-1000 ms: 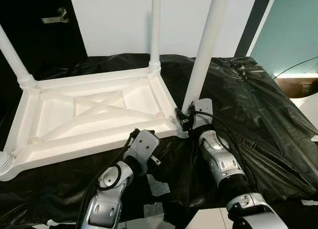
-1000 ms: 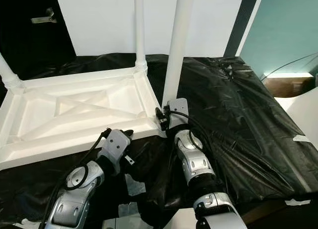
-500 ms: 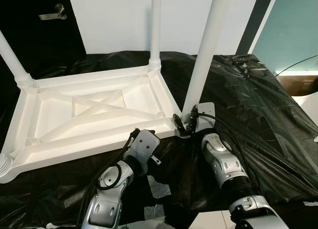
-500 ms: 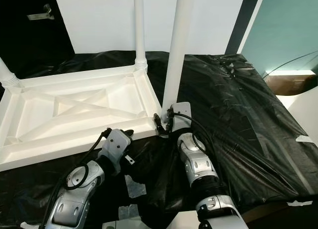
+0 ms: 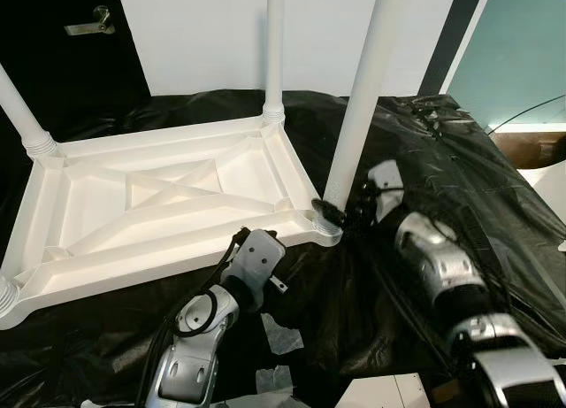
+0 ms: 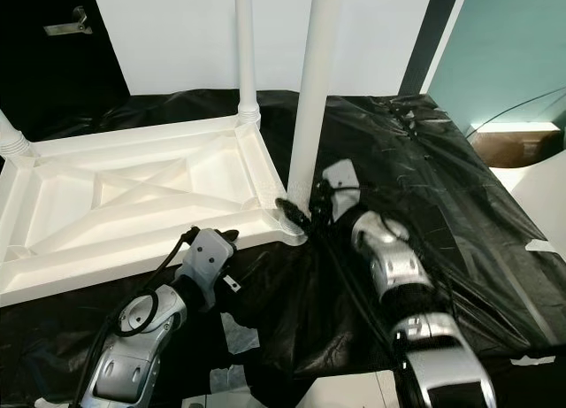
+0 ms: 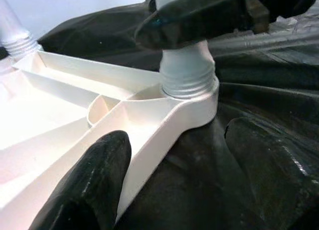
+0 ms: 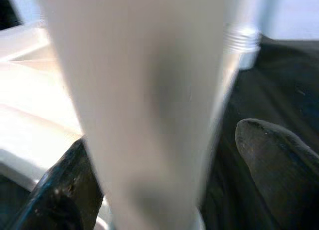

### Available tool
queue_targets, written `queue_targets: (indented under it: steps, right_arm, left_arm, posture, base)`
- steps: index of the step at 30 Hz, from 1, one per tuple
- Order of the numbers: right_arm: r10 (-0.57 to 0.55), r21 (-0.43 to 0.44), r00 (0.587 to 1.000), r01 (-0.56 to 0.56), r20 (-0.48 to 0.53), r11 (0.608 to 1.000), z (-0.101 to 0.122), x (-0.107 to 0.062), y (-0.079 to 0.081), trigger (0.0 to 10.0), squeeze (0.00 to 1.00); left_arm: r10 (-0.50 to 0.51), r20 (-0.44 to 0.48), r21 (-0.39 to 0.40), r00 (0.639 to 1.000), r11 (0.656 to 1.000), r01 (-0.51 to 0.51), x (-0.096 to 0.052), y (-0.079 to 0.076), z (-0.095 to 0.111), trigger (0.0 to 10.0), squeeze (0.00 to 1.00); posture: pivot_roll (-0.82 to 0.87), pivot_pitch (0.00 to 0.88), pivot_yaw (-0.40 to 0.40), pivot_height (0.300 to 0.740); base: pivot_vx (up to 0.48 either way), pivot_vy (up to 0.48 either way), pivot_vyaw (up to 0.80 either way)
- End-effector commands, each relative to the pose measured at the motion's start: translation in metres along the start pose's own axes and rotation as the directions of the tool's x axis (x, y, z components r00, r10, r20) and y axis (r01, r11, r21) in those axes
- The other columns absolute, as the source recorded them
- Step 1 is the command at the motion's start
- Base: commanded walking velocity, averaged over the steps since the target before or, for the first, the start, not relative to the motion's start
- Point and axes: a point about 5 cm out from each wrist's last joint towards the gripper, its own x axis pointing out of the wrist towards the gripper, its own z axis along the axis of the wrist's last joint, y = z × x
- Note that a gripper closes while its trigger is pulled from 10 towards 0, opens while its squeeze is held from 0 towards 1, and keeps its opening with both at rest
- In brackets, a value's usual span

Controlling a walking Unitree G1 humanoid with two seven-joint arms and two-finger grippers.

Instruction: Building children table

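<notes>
The white children's table (image 5: 159, 191) lies upside down on a black plastic sheet (image 5: 460, 178), with its legs pointing up at the corners. My right gripper (image 5: 340, 215) is at the foot of the near right leg (image 5: 358, 116), just above the threaded socket (image 7: 188, 83). In the right wrist view the leg (image 8: 149, 115) stands between the fingers (image 8: 279, 160), and a gap shows on one side, so the gripper is open. My left gripper (image 7: 174, 185) is open and low at the table's front edge (image 5: 177, 257), a short way left of that socket.
The back right leg (image 5: 274, 45) and a left leg (image 5: 22, 116) rise beside the work area. A dark door with a handle (image 5: 88, 23) is at the back left, and a brown box (image 5: 522, 151) at the right. White scraps (image 5: 283, 333) lie near the left arm.
My right arm has swung out to the right and its wrist has turned around the foot of the leg, easing its hold. The left arm has stayed put.
</notes>
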Motion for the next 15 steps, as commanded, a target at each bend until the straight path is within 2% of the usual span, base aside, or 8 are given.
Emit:
queue_targets:
  steps: [1,6,7,8,9,10,15]
  right_arm:
    - [0.068,-0.007,0.997,-0.068,-0.039,0.998,-0.006,0.002,0.004,10.0,0.0]
    - [0.171,-0.04,0.981,-0.176,-0.093,0.984,-0.008,0.008,0.01,10.0,0.0]
    - [0.215,-0.061,0.968,-0.224,-0.13,0.973,-0.013,0.009,0.013,4.0,0.0]
    - [0.215,-0.061,0.968,-0.224,-0.13,0.973,-0.013,0.009,0.013,4.0,0.0]
    - [0.233,-0.066,0.962,-0.244,-0.141,0.967,-0.015,0.009,0.013,1.6,0.0]
    - [0.246,-0.067,0.957,-0.259,-0.151,0.964,-0.016,0.009,0.013,0.0,0.0]
    - [0.263,-0.062,0.952,-0.276,-0.155,0.959,-0.018,0.008,0.01,0.0,0.0]
  left_arm:
    - [0.095,-0.007,-0.004,0.995,0.995,-0.095,0.0,0.007,-0.001,10.0,0.0]
    - [0.101,-0.004,0.002,0.995,0.995,-0.101,0.0,0.009,0.0,10.0,0.0]
    - [0.102,-0.002,0.004,0.995,0.995,-0.102,0.001,0.009,0.0,10.0,0.0]
    - [0.102,-0.002,0.004,0.995,0.995,-0.102,0.001,0.009,0.0,10.0,0.0]
    - [0.102,-0.002,0.005,0.995,0.995,-0.102,0.001,0.009,0.0,10.0,0.0]
    - [0.105,-0.002,0.006,0.994,0.994,-0.105,0.001,0.01,0.0,10.0,0.0]
    - [0.111,-0.002,0.007,0.994,0.994,-0.111,0.001,0.01,0.0,10.0,0.0]
  posture:
    - [0.16,0.0,-0.046,0.74]
    - [0.17,0.0,-0.047,0.74]
    - [0.18,0.0,-0.052,0.74]
    - [0.18,0.0,-0.052,0.74]
    - [0.18,0.0,-0.054,0.74]
    - [0.18,0.0,-0.056,0.74]
    - [0.19,0.0,-0.059,0.74]
  base:
    - [0.0,0.0,0.0]
    - [0.0,0.0,0.0]
    - [0.0,0.0,0.0]
    - [0.0,0.0,0.0]
    - [0.0,0.0,0.0]
    - [0.0,0.0,0.0]
    - [0.0,0.0,0.0]
